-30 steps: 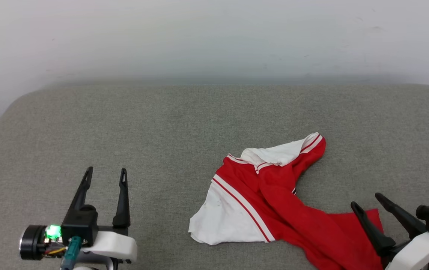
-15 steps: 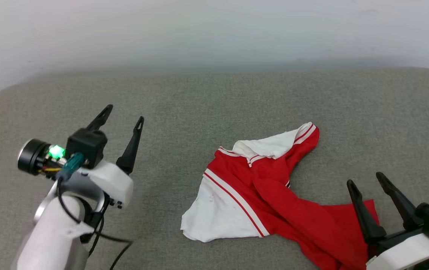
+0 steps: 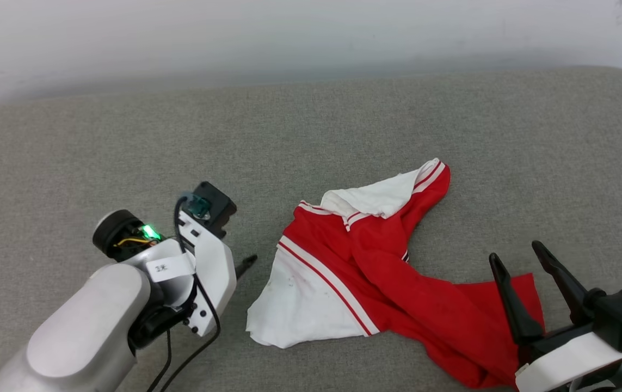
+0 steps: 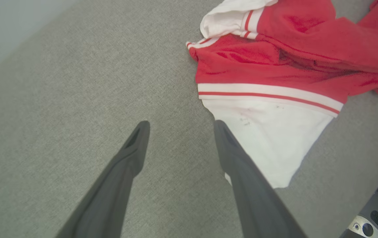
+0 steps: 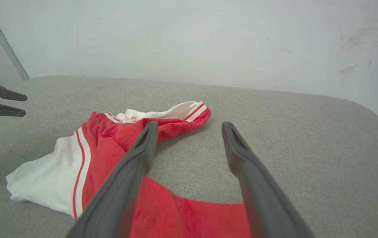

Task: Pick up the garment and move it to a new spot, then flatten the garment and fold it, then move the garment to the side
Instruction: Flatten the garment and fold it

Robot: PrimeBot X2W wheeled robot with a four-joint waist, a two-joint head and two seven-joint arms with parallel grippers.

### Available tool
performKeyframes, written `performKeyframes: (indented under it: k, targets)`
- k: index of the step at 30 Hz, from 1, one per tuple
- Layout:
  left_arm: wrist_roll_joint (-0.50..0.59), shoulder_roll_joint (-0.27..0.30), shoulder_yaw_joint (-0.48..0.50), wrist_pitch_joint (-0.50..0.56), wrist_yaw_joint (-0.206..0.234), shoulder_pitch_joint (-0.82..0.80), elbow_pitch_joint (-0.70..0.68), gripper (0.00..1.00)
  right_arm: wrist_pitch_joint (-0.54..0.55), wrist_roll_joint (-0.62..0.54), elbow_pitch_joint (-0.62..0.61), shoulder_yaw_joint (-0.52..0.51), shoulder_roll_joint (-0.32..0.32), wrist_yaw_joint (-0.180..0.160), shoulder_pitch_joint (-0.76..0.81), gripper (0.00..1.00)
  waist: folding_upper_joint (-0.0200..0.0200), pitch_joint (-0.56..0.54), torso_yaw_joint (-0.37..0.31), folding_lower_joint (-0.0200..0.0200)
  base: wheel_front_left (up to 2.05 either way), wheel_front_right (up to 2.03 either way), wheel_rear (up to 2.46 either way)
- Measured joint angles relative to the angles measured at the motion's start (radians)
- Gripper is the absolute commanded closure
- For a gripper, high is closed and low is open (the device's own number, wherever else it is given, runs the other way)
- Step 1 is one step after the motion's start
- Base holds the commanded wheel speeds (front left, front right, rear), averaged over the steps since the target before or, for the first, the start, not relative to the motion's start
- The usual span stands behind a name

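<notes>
cushion [image 3: 343, 125], grey, lies under both my grippers. garment [image 3: 376, 272] sprawls crumpled between them, its white end just beside my left gripper [image 4: 179, 127], its red end beneath my right gripper [image 3: 515, 250]. both spread wide, holding nothing.

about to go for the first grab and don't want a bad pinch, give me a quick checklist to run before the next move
1. left gripper open, nothing in it: ok
2. right gripper open, nothing in it: ok
3. garment lying free on the grey cushion, unheld: ok
4. left gripper close beside the white sleeve edge: ok; touching it: cannot tell
5. garment flat enough to fold: not ok, crumpled and twisted
</notes>
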Motion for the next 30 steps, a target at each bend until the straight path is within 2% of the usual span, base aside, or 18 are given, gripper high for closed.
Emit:
performKeyframes:
  k: [4,8,16,21,22,23,24,30]
  targets:
    - [-0.109,0.039,-0.126,0.104,0.0,-0.056,0.005,0.0,-0.008,-0.007,0.016,0.01,0.001,0.0,-0.022,0.0,0.0,0.018,-0.009,0.0,0.0,0.0,0.0]
    - [-0.176,0.056,-0.227,0.144,0.0,-0.099,0.025,0.0,-0.018,-0.011,0.031,0.028,0.002,0.0,-0.043,0.0,0.0,0.036,-0.02,0.0,0.0,0.0,0.0]
    - [-0.219,0.058,-0.403,0.137,0.0,-0.155,0.1,0.0,-0.035,-0.016,0.066,0.045,0.006,0.0,-0.079,0.0,0.0,0.071,-0.042,0.0,0.0,0.0,0.0]
    - [-0.233,0.047,-0.476,0.101,-0.002,-0.19,0.166,0.0,-0.044,-0.016,0.085,0.053,0.01,0.0,-0.096,0.0,0.0,0.089,-0.052,-0.0001,0.0,0.0,0.0]
    - [-0.239,0.045,-0.489,0.097,-0.002,-0.197,0.172,0.1,-0.045,-0.016,0.087,0.053,0.01,0.0,-0.098,0.0,0.0,0.091,-0.053,-0.0001,0.0,0.0,0.0]
    - [-0.241,0.043,-0.501,0.088,-0.002,-0.205,0.175,0.84,-0.049,-0.016,0.089,0.052,0.01,0.0,-0.1,0.0,0.0,0.091,-0.054,-0.0002,0.0,0.0,0.0]
    - [-0.243,0.043,-0.509,0.072,-0.002,-0.206,0.179,1.0,-0.051,-0.016,0.092,0.052,0.01,0.0,-0.103,0.0,0.0,0.091,-0.053,-0.0001,0.0,0.0,0.0]
    - [-0.248,0.052,-0.54,-0.034,0.0,-0.221,0.184,1.0,-0.051,-0.016,0.105,0.041,0.013,0.0,-0.101,0.0,0.0,0.066,-0.043,0.0,0.0,0.0,0.0]
